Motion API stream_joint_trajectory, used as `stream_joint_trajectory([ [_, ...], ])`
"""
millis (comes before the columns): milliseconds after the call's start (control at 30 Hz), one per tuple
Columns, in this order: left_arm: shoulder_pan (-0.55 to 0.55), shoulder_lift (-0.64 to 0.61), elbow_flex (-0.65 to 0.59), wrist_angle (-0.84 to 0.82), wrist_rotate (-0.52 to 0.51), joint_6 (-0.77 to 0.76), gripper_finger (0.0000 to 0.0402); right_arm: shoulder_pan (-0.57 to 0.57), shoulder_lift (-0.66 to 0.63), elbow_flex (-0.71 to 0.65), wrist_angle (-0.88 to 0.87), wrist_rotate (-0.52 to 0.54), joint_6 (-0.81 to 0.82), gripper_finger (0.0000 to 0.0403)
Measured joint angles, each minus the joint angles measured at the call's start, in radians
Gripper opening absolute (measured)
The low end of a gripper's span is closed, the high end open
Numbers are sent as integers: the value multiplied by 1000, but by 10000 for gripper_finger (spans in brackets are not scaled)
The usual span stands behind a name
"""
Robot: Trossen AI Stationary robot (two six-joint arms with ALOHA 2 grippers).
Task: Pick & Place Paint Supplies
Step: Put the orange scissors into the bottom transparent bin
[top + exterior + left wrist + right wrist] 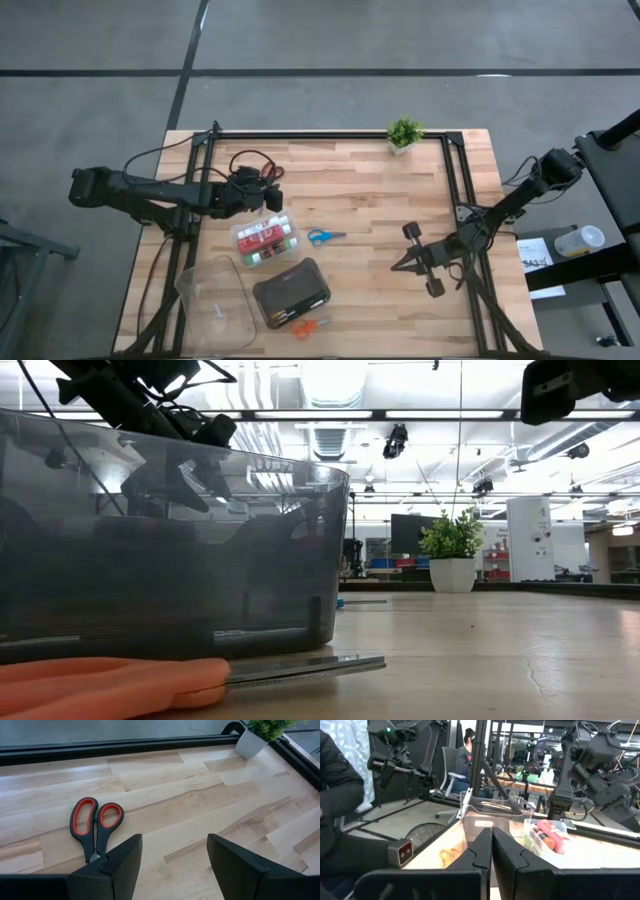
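Work is partly done, I judge: the paint tubes (266, 238) lie in a clear box (243, 252), while blue scissors (322, 237) and red scissors (95, 826) lie loose on the bench (370, 190). The left tool (172, 865) hovers part open, empty (red pair just ahead). The right tool (398, 267) rests shut, empty.
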Motion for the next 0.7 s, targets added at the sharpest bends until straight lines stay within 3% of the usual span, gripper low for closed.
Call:
stream_joint_trajectory([
  [700, 0, 0, 0, 0, 0, 0, 232, 1, 2, 28, -8, -3, 0, 8],
])
